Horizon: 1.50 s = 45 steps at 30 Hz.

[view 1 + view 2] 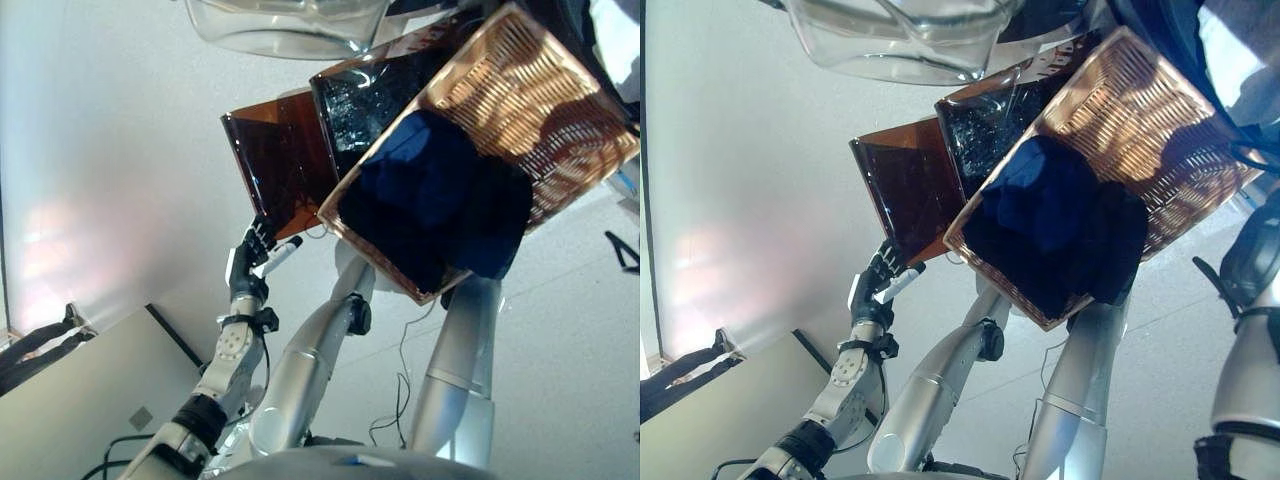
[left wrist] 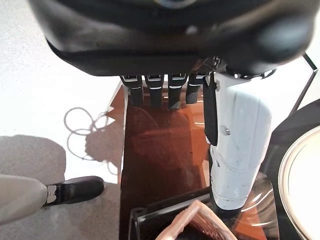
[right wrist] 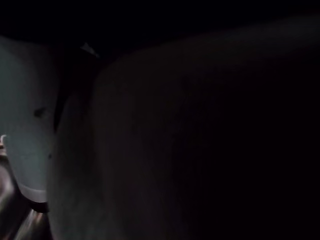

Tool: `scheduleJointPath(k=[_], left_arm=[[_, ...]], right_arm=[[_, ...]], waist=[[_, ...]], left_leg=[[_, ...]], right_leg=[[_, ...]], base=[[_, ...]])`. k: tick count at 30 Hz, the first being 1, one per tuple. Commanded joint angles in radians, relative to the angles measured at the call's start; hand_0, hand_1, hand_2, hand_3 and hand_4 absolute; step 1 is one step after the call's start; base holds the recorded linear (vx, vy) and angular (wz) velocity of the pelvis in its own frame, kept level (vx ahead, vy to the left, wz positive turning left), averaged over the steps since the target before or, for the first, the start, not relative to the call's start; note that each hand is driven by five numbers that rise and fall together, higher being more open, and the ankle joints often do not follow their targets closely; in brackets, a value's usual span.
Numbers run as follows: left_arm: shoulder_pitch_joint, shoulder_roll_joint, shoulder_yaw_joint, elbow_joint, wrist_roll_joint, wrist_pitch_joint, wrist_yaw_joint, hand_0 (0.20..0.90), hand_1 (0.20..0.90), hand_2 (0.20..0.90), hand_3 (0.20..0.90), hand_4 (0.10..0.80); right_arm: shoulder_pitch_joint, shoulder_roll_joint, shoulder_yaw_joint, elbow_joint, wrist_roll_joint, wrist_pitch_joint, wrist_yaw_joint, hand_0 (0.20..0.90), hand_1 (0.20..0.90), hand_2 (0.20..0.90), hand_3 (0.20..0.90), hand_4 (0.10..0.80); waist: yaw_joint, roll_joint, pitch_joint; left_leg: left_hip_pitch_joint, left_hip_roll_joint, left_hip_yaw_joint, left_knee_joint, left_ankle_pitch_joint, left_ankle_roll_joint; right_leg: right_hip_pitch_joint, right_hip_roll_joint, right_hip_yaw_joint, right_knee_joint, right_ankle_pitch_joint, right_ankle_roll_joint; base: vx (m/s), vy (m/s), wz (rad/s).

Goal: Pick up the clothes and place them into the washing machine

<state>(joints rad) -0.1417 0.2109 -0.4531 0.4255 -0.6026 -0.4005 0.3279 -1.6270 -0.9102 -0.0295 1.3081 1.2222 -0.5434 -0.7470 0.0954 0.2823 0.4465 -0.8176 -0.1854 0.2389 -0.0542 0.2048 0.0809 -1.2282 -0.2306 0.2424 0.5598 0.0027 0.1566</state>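
The left hand (image 1: pixel 252 250) reaches toward a brown transparent panel (image 1: pixel 280 170), its fingers straight and relaxed, holding nothing. To its right, dark blue clothes (image 1: pixel 440 200) lie inside a woven basket (image 1: pixel 540 100). The right hand's state cannot be told; its wrist view is dark.

A glossy brown panel (image 1: pixel 285 165) stands beside a black tray (image 1: pixel 365 100) on the pale floor (image 1: pixel 110 150). Near them a thin cord (image 2: pixel 82 127) lies in loops on the floor, and the black end of the robot's own leg (image 2: pixel 75 190) shows close to the cord
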Motion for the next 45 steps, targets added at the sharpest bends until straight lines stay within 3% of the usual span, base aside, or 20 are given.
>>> scheduleJointPath(k=[1,7,14,15,16,34,45], left_arm=[[0.060,0.049,0.028,-0.058,-0.010,-0.060,0.026,0.900,0.900,0.900,0.900,0.800],[0.074,0.061,0.043,-0.067,-0.007,-0.064,0.026,0.900,0.900,0.900,0.900,0.800],[0.080,0.060,0.055,-0.069,-0.011,-0.068,0.030,0.900,0.900,0.900,0.900,0.800],[0.080,0.060,0.056,-0.069,-0.011,-0.069,0.031,0.900,0.900,0.900,0.900,0.800],[0.083,0.060,0.056,-0.071,-0.011,-0.070,0.030,0.900,0.900,0.900,0.900,0.800],[0.077,0.078,0.069,-0.083,-0.027,-0.080,0.011,0.900,0.900,0.900,0.900,0.800],[0.065,0.076,0.091,-0.071,-0.041,-0.096,0.009,0.900,0.900,0.900,0.900,0.800]], right_arm=[[-0.173,-0.257,0.272,-0.109,-0.096,-0.130,0.016,0.200,0.200,0.200,0.200,0.300],[-0.194,-0.282,0.318,-0.082,-0.088,-0.121,0.040,0.200,0.200,0.200,0.200,0.300],[-0.151,-0.269,0.295,-0.070,-0.111,-0.117,0.031,0.200,0.200,0.200,0.200,0.300],[-0.148,-0.265,0.294,-0.069,-0.115,-0.114,0.029,0.376,0.376,0.376,0.376,0.425],[-0.143,-0.260,0.288,-0.070,-0.114,-0.102,0.034,0.900,0.900,0.900,0.900,0.800],[-0.041,-0.179,0.274,-0.046,-0.196,-0.004,0.048,0.900,0.900,0.900,0.900,0.800],[0.098,-0.036,0.228,-0.119,-0.300,0.036,0.059,0.900,0.900,0.900,0.900,0.800]], waist=[[-0.037,0.092,0.047],[-0.040,0.080,0.038],[-0.041,0.079,0.052],[-0.040,0.079,0.053],[-0.040,0.080,0.054],[-0.038,0.066,0.068],[-0.035,0.053,0.073]], left_leg=[[-0.018,0.136,-0.002,0.104,-0.068,-0.136],[-0.023,0.135,0.000,0.113,-0.074,-0.137],[-0.027,0.137,0.000,0.105,-0.068,-0.136],[-0.028,0.137,0.001,0.104,-0.067,-0.135],[-0.027,0.138,0.001,0.103,-0.067,-0.135],[-0.033,0.136,0.003,0.124,-0.071,-0.132],[-0.047,0.140,0.024,0.136,-0.077,-0.129]], right_leg=[[0.065,0.066,-0.052,-0.017,-0.051,-0.078],[0.061,0.070,-0.058,-0.017,-0.053,-0.082],[0.057,0.075,-0.060,-0.013,-0.052,-0.085],[0.057,0.077,-0.061,-0.013,-0.052,-0.085],[0.058,0.078,-0.062,-0.015,-0.051,-0.085],[0.104,0.077,-0.081,-0.087,-0.002,-0.083],[0.136,0.074,-0.088,-0.174,0.054,-0.075]], base=[[0.014,-0.003,0.03],[0.004,-0.003,0.03],[0.000,0.000,0.00],[0.000,0.000,0.00],[0.000,0.000,0.00],[-0.018,0.014,0.00],[-0.043,0.053,-0.09]])
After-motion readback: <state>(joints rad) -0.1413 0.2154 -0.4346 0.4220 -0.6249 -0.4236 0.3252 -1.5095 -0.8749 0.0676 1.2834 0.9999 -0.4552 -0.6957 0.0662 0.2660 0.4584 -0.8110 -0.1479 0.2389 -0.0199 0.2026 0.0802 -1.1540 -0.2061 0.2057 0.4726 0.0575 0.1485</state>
